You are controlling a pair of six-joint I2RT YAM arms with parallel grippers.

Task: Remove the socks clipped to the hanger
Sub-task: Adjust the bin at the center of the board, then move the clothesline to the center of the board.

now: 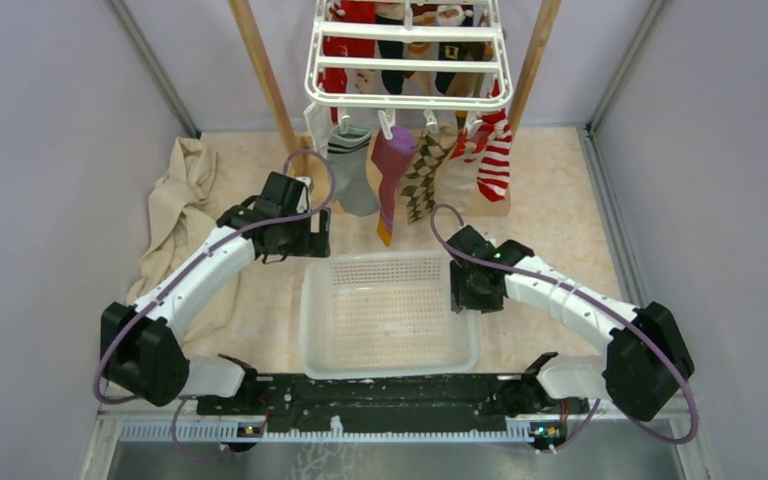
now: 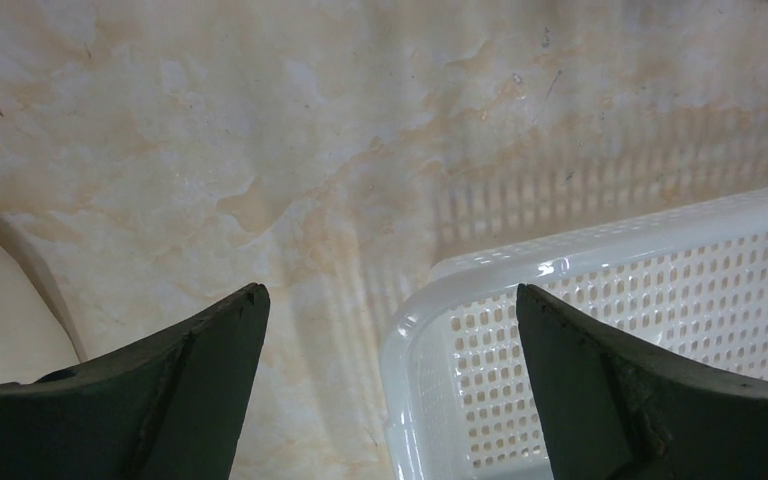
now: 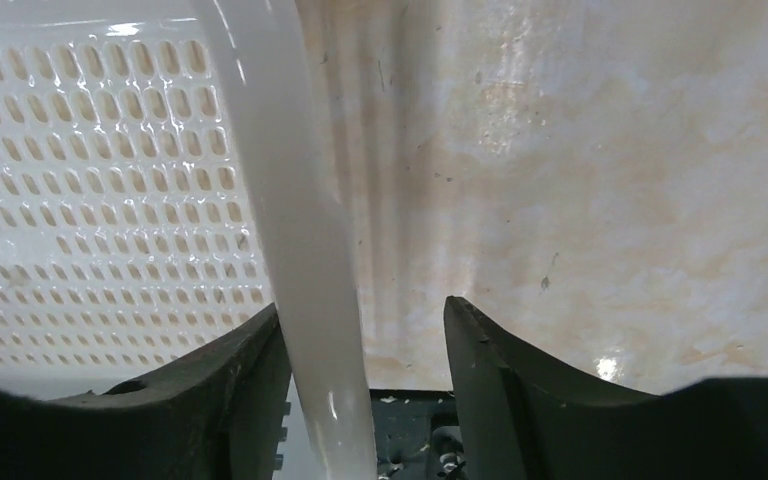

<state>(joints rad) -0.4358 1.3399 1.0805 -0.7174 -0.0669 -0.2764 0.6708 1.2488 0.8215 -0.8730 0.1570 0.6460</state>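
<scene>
The white slatted hanger [image 1: 407, 60] hangs at the back between two wooden posts. Socks are clipped under it: a grey one [image 1: 352, 170], a magenta one [image 1: 392, 165], an argyle one [image 1: 422, 172], a red-white striped one [image 1: 495, 160], and more red and dark ones higher up. My left gripper [image 1: 315, 235] [image 2: 392, 300] stands wide open and holds nothing, over the far left corner of the white mesh basket [image 2: 560, 255]. My right gripper [image 1: 463, 290] [image 3: 362, 304] is open astride the basket's right rim [image 3: 280, 180]. Its left finger lies against the rim, while its right finger stands apart.
The mesh basket [image 1: 390, 265] sits between the arms at the front edge of the marbled floor. A crumpled beige cloth [image 1: 175, 220] lies at the left. The wooden posts [image 1: 265, 75] [image 1: 535, 55] flank the hanger. Walls close in on both sides.
</scene>
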